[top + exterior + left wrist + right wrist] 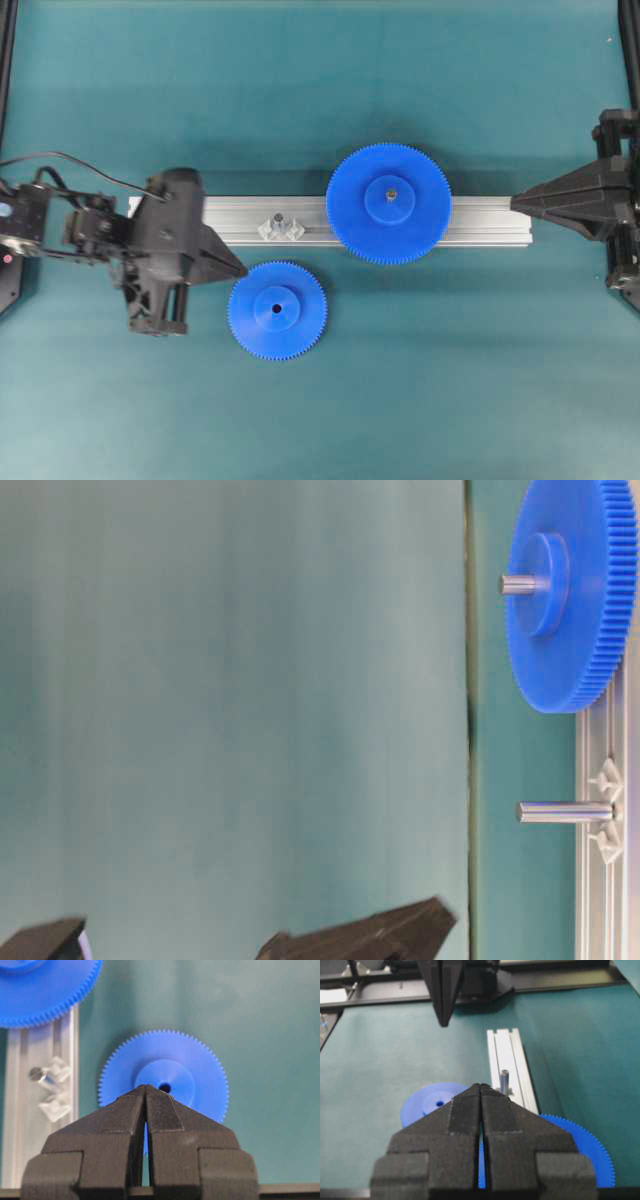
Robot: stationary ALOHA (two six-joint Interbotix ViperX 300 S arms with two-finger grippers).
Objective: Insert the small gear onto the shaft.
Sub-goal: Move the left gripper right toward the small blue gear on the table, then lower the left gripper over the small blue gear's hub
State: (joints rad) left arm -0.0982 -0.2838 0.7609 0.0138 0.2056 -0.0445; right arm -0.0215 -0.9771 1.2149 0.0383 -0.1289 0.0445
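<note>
The small gear (277,310) lies flat on the green mat in front of the rail, hub and centre hole up; it also shows in the left wrist view (190,1072) and the right wrist view (427,1102). The shaft (278,221) stands bare on its clear mount on the rail, seen too in the table-level view (563,812), the left wrist view (37,1074) and the right wrist view (504,1080). My left gripper (240,269) is shut and empty, its tip just left of the small gear (145,1087). My right gripper (516,203) is shut and empty at the rail's right end (480,1086).
The larger blue gear (389,203) sits on its own pin on the aluminium rail (480,222), right of the shaft. The rail runs across the middle of the mat. Black frame bars line both side edges.
</note>
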